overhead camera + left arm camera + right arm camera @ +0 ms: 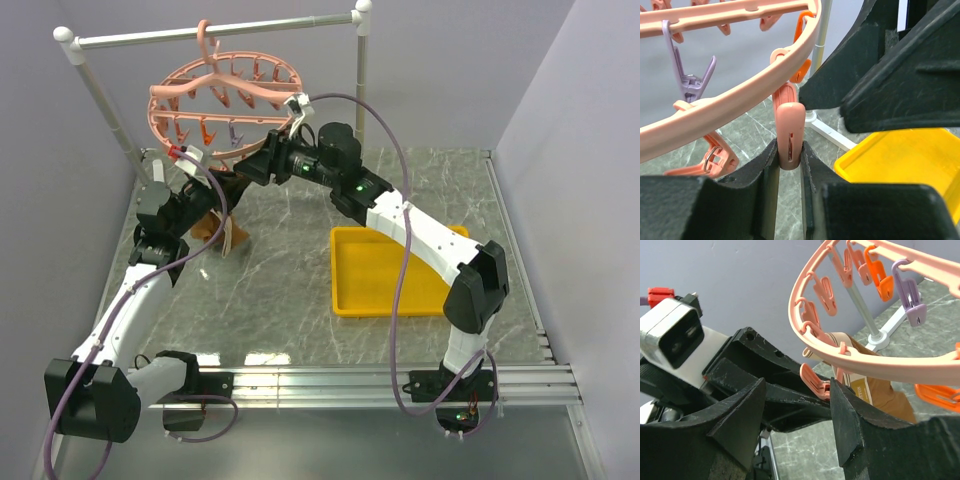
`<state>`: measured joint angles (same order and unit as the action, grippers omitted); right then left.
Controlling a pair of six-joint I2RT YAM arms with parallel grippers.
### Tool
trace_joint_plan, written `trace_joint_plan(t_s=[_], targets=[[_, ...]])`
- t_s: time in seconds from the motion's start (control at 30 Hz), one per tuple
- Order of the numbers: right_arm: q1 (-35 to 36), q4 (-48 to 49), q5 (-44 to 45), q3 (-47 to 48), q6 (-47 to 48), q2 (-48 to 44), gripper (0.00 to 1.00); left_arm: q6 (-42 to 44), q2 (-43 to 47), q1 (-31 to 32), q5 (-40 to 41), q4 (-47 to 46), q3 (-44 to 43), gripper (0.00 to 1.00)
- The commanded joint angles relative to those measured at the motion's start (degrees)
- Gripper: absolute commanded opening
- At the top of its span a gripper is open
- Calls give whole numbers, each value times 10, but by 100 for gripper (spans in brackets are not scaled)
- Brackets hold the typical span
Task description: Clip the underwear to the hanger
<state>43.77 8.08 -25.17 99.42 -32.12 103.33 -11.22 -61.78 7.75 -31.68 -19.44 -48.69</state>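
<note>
1. Where the two arms reach forward over a grey marbled table (300, 300), a white and grey rail (215, 32) spans the far side.
2. From the rail hangs the hanger (730, 102), a salmon-pink ring with crossed spokes and dangling clips in pink, orange and purple.
3. A yellow tray (385, 270) lies on the table under the right arm, well apart from the hanger.
4. The underwear (882, 395), brown with a tan waistband, hangs under the hanger's near-left edge, just beside the left gripper. Whether a clip holds it cannot be told.
5. The right gripper (796, 390) sits at the ring's near edge, its jaws released and spread apart, grasping nothing.
6. The left gripper (790, 160) is clenched around the tip of one pink clip (790, 127) that hangs from the ring.
</note>
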Motion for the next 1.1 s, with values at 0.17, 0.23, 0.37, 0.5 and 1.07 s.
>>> trace_joint_plan(t_s=[0.17, 0.23, 0.37, 0.5, 1.07], targets=[[17, -20, 91, 45, 2, 14, 61, 7, 3, 2, -22, -37, -4, 6], [18, -17, 92, 34, 6, 7, 61, 9, 3, 2, -22, -33, -3, 6], [15, -21, 83, 24, 14, -5, 61, 9, 8, 2, -22, -31, 3, 6], [9, -31, 78, 14, 24, -24, 61, 9, 8, 2, -21, -33, 2, 5], [-7, -23, 61, 11, 21, -11, 67, 19, 1, 2, -40, -43, -1, 6]])
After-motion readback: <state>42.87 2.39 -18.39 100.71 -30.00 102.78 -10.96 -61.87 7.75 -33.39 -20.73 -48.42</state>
